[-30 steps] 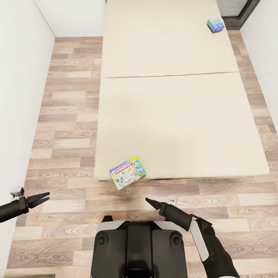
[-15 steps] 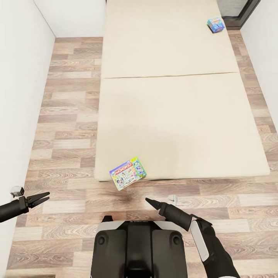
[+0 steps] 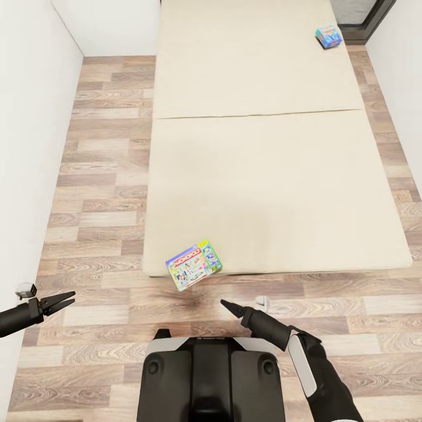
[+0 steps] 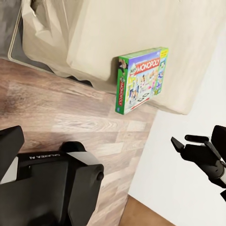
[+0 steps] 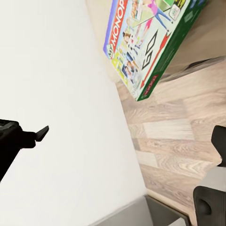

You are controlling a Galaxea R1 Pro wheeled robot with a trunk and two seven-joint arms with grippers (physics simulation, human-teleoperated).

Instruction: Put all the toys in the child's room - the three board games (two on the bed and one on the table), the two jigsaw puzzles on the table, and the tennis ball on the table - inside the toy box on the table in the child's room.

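Note:
A yellow-green board game [image 3: 194,264] lies at the near left corner of the cream bed [image 3: 264,176], tilted and jutting over the edge. It shows close up in the left wrist view as the board game [image 4: 141,80] and in the right wrist view as the board game [image 5: 150,42]. A blue board game [image 3: 327,36] rests on the bed's far right corner. My left gripper [image 3: 71,299] hovers open over the floor by the left wall. My right gripper [image 3: 225,305] hangs a short way in front of the near box, fingers slightly apart, holding nothing.
A white wall [image 3: 29,146] runs along the left, with a strip of wood-plank floor [image 3: 99,176] between it and the bed. A dark door frame [image 3: 366,20] stands at the far right. My black base [image 3: 205,375] sits just short of the bed's foot.
The whole picture has shifted slightly, so the camera has moved a little. Both arms keep their pose and the boxes stay where they lie.

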